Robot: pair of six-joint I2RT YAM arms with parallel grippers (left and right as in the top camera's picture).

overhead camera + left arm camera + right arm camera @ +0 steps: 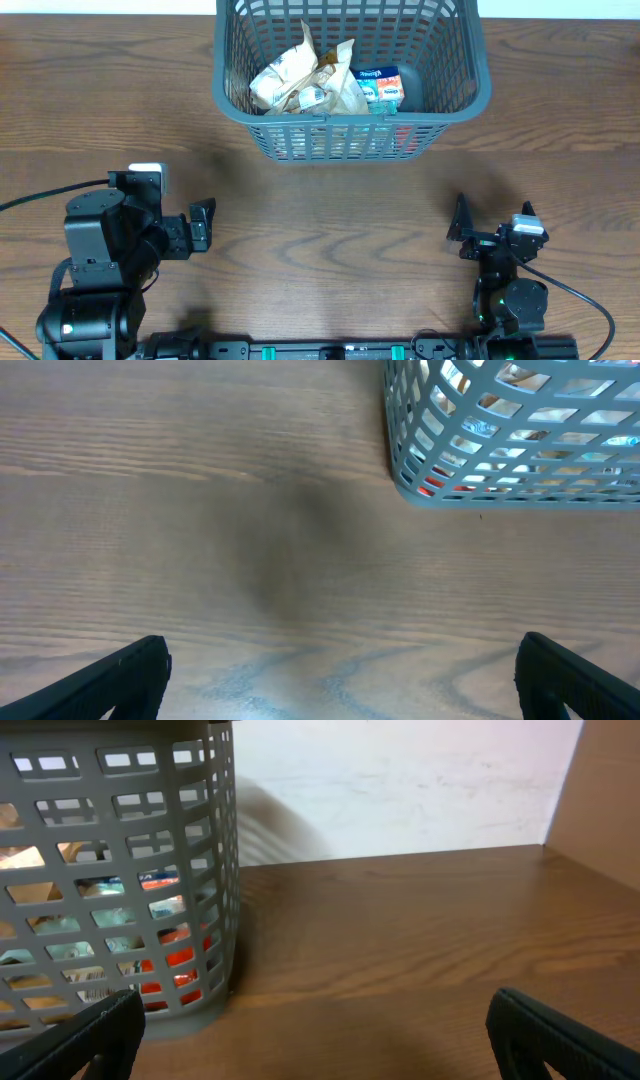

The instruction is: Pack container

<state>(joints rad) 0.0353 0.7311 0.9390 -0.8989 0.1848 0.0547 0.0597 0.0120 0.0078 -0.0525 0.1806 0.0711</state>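
The dark grey lattice container [470, 95] stands at the far middle of the table. Inside it lie several snack packets: beige crumpled ones [295, 75] and a blue-and-white one [380, 85]. The container also shows in the left wrist view [420, 470] at top right and in the right wrist view [215, 870] at left. My left gripper [203, 225] is open and empty at the near left [340, 685]. My right gripper [460, 230] is open and empty at the near right [315, 1040]. Both are well short of the container.
The brown wooden table [330, 220] lies between the grippers and the container. A pale wall [400, 780] rises behind the table's far edge. A black cable [40, 195] runs off at the left.
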